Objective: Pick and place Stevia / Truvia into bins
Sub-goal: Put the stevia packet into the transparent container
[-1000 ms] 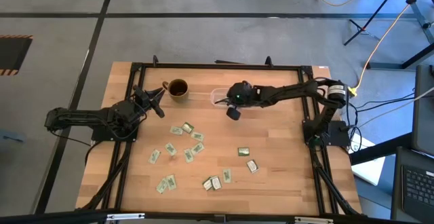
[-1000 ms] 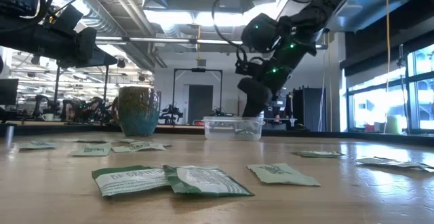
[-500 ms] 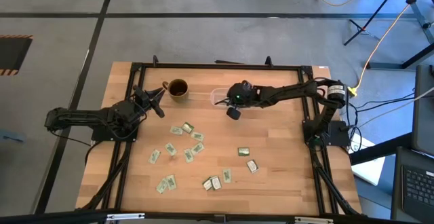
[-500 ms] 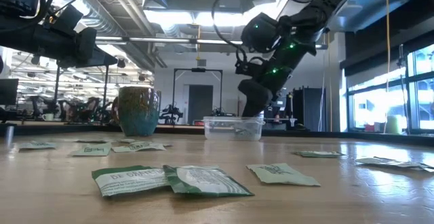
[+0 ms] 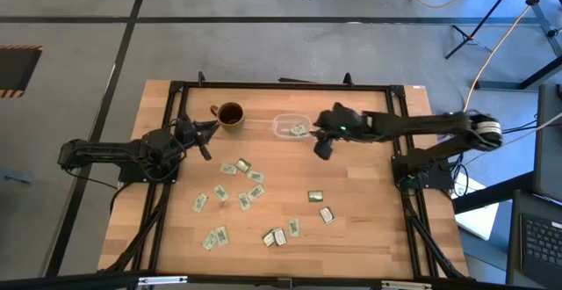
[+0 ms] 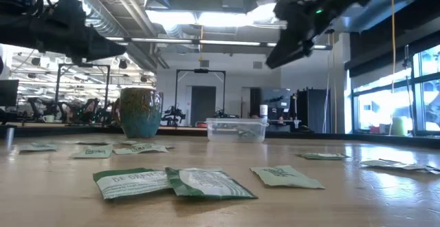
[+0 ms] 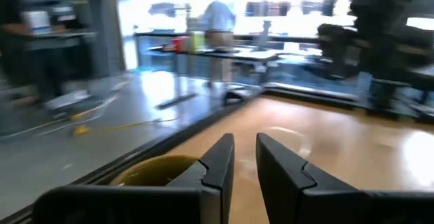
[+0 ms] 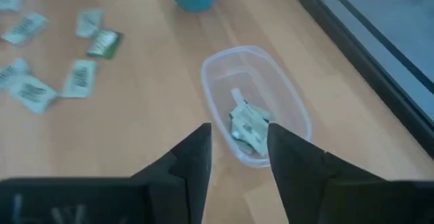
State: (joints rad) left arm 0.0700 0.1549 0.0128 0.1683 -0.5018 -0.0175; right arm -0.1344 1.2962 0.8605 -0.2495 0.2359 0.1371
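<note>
Several pale green and white Stevia sachets (image 5: 248, 184) lie flat across the middle and near part of the wooden table, also close up in the low view (image 6: 175, 182). The clear bin (image 5: 290, 126) stands at the far middle with sachets (image 8: 248, 125) on its floor. My right gripper (image 5: 322, 148) hangs open and empty above the table, just right of the bin (image 8: 254, 102). My left gripper (image 5: 205, 134) waits at the far left beside the brown mug (image 5: 230, 114), its fingers (image 7: 224, 157) a narrow gap apart with nothing between them.
The mug (image 6: 141, 112) stands left of the bin (image 6: 237, 129). A black frame (image 5: 281, 86) runs around the table's edges. Bare wood lies between the bin and the sachets and along the table's right side.
My right gripper has risen from the bin and drawn back toward the table's right edge, tipping less steeply down. The bin and the sachets in it stay where they were. My left gripper has swung a little toward the mug and shifted slightly.
</note>
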